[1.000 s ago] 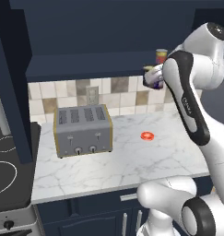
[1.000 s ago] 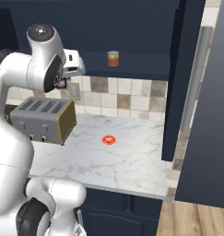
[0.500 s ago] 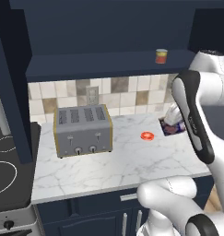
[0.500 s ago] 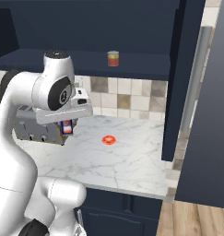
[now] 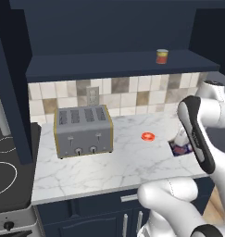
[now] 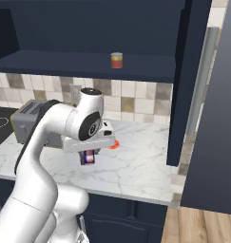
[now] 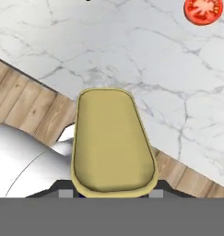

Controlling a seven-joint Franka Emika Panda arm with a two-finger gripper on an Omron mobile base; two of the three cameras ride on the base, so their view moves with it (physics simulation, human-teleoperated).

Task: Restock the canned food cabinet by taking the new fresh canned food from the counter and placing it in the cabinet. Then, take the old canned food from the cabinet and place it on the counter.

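The claw (image 6: 89, 158) pinches the blue can (image 6: 90, 157) well above the front edge of the marble surface (image 5: 118, 162), well short of the red disc (image 5: 147, 136). In the hand view the can's yellow top (image 7: 112, 140) sits between the fingers. The red-and-yellow can (image 5: 162, 56) stands on the cabinet (image 5: 109, 62) ledge. A toaster (image 5: 83, 130) stands to the left.

Dark blue can (image 6: 89, 157) with yellow top (image 7: 112, 140), red-orange patch on label. Red and yellow-orange can (image 6: 117, 60) on navy cabinet ledge (image 6: 64, 64). White marble counter (image 5: 128, 162), grey veins. Flat red disc (image 5: 147, 136). Silver-grey toaster (image 5: 83, 131). Beige, brown and grey tile backsplash (image 5: 128, 91).
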